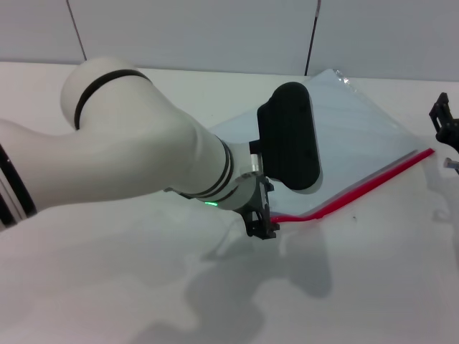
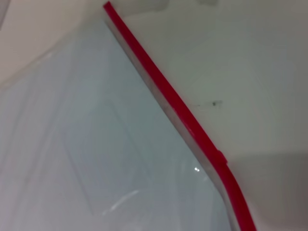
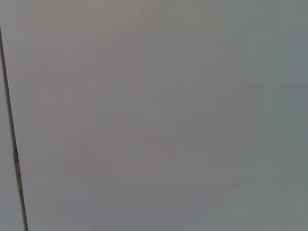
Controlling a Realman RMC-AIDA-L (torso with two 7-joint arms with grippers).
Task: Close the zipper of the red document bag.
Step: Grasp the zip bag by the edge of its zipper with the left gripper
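The red document bag [image 1: 358,129] is a pale-blue translucent pouch lying flat on the white table, to the right of centre. Its zipper [image 1: 373,183] is a thin red strip along the near long edge, kinked close to its left end. My left gripper [image 1: 264,223] sits at that left end, and the strip rises from the kink into it, but it is not yet shut on the zipper's end. The left wrist view shows the zipper [image 2: 185,109] running diagonally beside the bag [image 2: 96,144], without my fingers. My right gripper [image 1: 445,118] hangs at the far right, just beyond the zipper's other end.
My bulky left arm [image 1: 143,150] and its black wrist housing [image 1: 290,136] cover the bag's left part. The white table [image 1: 358,287] stretches in front of the bag. A grey panelled wall [image 1: 215,29] stands behind, and the right wrist view shows only a plain grey surface.
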